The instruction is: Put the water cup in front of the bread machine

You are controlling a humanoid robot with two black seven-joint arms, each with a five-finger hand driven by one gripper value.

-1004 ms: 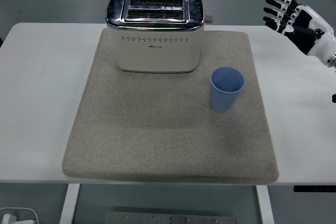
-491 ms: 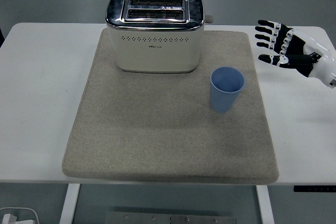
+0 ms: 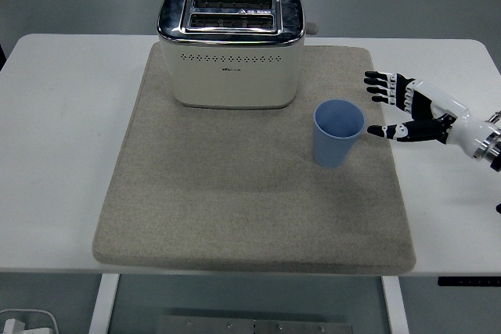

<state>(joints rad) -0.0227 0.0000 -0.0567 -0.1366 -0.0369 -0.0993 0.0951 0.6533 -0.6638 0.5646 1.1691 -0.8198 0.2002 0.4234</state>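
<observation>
Blue smooth plastic tapered cup (image 3: 339,133), one, stands upright on your one grey felt-like square mat (image 3: 235,209), right of and slightly nearer than one cream toaster with chrome top (image 3: 230,46). Your right hand (image 3: 409,107) sits near the cup, fingers spread, empty.

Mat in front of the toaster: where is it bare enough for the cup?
The mat is bare from the toaster to its near edge, left of the blue cup. The only tight spot is between the cup and the open right hand.
</observation>
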